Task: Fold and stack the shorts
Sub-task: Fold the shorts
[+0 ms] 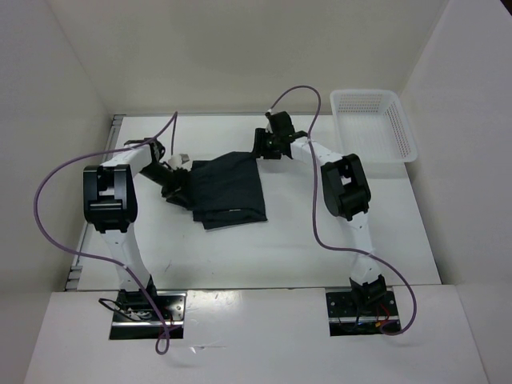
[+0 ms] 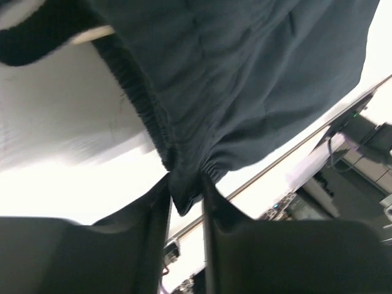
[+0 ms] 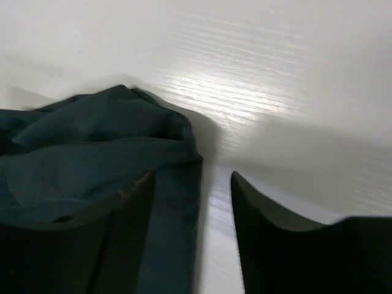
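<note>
The dark navy shorts (image 1: 228, 190) lie partly folded in the middle of the white table. My left gripper (image 1: 170, 178) is at their left edge, shut on a bunched bit of the elastic waistband (image 2: 184, 190), with the fabric hanging from its jaws. My right gripper (image 1: 262, 149) is at the shorts' far right corner, open, its jaws straddling the fabric's edge (image 3: 177, 202). One finger rests over the cloth and the other stands over bare table.
A white plastic mesh basket (image 1: 373, 124) stands at the back right corner of the table. White walls enclose the table on the left, back and right. Purple cables loop from both arms.
</note>
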`<state>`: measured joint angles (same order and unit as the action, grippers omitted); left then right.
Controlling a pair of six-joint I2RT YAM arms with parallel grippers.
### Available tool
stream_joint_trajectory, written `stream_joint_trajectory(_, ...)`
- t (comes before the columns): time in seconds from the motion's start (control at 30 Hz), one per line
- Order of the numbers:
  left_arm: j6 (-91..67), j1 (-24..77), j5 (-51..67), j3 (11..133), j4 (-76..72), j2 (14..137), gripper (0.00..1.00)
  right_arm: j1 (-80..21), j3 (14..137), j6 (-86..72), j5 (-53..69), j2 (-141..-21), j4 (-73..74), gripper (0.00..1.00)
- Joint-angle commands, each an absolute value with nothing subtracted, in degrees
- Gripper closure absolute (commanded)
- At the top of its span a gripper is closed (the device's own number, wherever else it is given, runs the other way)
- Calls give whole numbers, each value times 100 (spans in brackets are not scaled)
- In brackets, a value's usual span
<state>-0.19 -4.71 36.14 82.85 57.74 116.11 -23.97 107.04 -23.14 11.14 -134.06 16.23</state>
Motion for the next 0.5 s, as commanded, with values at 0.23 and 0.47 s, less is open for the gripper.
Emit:
stream_joint_trajectory(0.23, 0, -369, 3165, 7954, 5213, 11374, 9, -2373, 10056, -722, 247, -12175, 1512, 31)
stream_joint_trajectory(0.47, 0, -483, 2900, 8129, 4756, 10399, 0, -2609, 8694, 912, 1097, -10568, 2108, 61)
